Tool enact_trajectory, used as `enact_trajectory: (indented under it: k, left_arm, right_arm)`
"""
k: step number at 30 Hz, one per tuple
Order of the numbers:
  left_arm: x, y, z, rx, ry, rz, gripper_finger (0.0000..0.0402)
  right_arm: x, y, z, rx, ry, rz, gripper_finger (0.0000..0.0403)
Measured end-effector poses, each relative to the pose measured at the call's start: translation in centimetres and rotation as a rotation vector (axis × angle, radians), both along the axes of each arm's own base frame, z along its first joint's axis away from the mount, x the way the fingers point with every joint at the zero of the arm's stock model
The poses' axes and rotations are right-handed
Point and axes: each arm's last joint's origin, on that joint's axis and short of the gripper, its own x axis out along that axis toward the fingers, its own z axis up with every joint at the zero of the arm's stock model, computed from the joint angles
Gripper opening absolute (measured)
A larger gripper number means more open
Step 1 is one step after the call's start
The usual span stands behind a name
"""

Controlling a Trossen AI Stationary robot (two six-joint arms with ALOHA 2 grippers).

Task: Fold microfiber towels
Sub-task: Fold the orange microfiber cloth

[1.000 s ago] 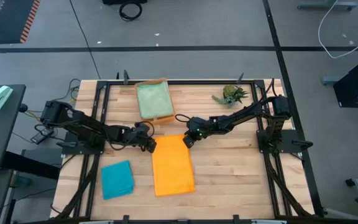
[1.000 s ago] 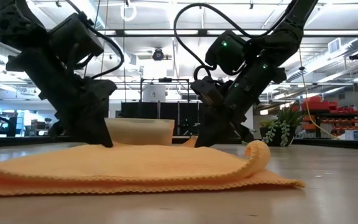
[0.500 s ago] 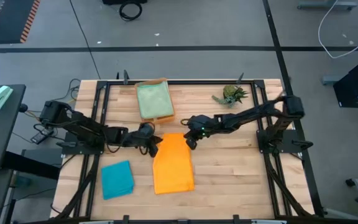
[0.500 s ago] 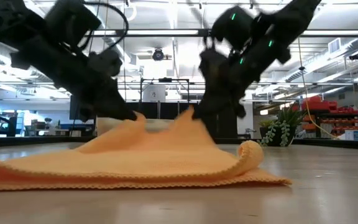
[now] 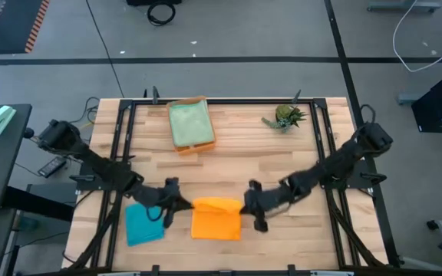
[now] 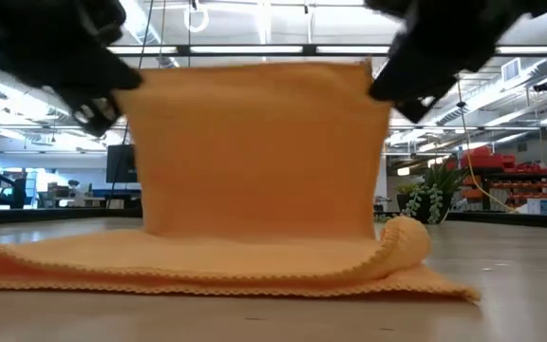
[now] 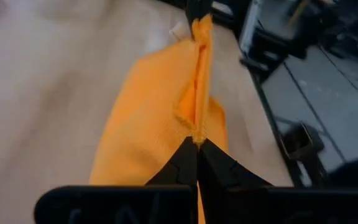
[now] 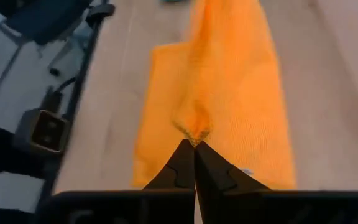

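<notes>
The left claw (image 5: 173, 208) is clamped on one corner of the orange towel (image 5: 216, 218), and the right claw (image 5: 252, 210) is pinched on the opposite corner. The towel sits at the table's (image 5: 282, 165) 6 o'clock edge. The low view shows its lifted half hanging upright over the flat half (overhead it looks squat). A teal towel (image 5: 143, 224) lies at 9 o'clock of it.

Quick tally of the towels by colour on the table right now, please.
Orange towel, held up by both pincers: 1
Teal towel, folded: 1
Sage green towel, lying on the tray: 1
Total: 3 towels
</notes>
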Motion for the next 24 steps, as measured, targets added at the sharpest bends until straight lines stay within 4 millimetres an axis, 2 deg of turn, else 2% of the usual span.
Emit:
enact_trajectory:
  k: [3, 6, 13, 17, 24]
  left_arm:
    - [-0.5, -1.2, -0.8, -0.036, 0.044, -0.026, 0.0005]
    - [-0.5, -2.0, -1.9, -0.063, 0.079, -0.030, 0.0005]
    - [0.0, -3.4, -4.5, -0.101, 0.119, -0.035, 0.0006]
    - [1.2, -5.1, -4.9, -0.107, 0.141, -0.100, 0.0005]
    - [2.6, -7.7, -5.5, -0.086, 0.165, -0.188, 0.0010]
  right_arm:
    - [-0.4, 2.2, -1.1, 0.027, 0.002, -0.020, 0.0002]
    - [-0.3, 3.4, -2.7, 0.056, 0.024, -0.071, 0.0002]
    - [0.3, 4.2, -6.2, 0.151, 0.087, -0.179, 0.0002]
    - [0.1, 4.6, -7.0, 0.179, 0.116, -0.207, 0.0002]
    - [-0.4, 5.4, -7.0, 0.187, 0.126, -0.191, 0.0002]
